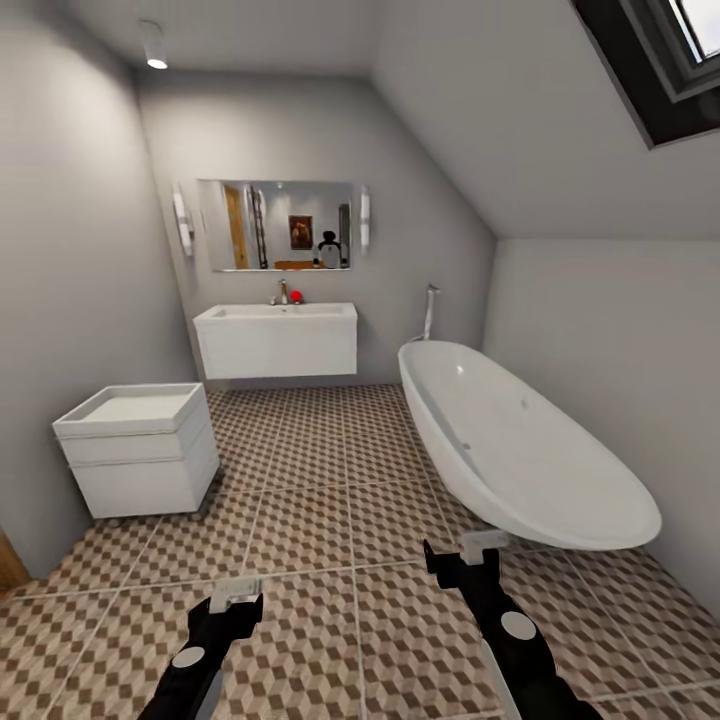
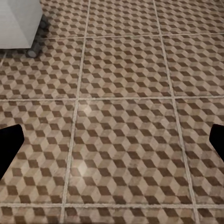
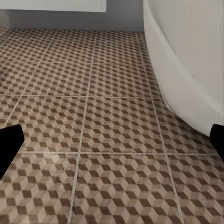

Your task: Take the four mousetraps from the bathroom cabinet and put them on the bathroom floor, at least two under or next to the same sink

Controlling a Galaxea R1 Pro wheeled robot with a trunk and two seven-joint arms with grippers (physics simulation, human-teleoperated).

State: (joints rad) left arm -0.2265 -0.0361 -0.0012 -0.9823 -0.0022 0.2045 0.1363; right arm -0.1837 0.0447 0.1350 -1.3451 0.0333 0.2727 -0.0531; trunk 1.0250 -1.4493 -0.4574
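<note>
While both arms hang low over the bathroom floor (image 1: 340,520), the left pincer (image 2: 112,144) and right pincer (image 3: 112,144) stand wide apart, holding nothing, touching nothing. White boxy unit (image 1: 140,445) sits by the left wall, sink (image 1: 276,338) on the far wall, bathtub (image 1: 520,440) along the right.

bathroom floor (image 1: 300,520), cube-patterned brown, beige and white tiles, pale grout

Black arms (image 1: 505,625), grey round caps, pale wrist blocks
</note>
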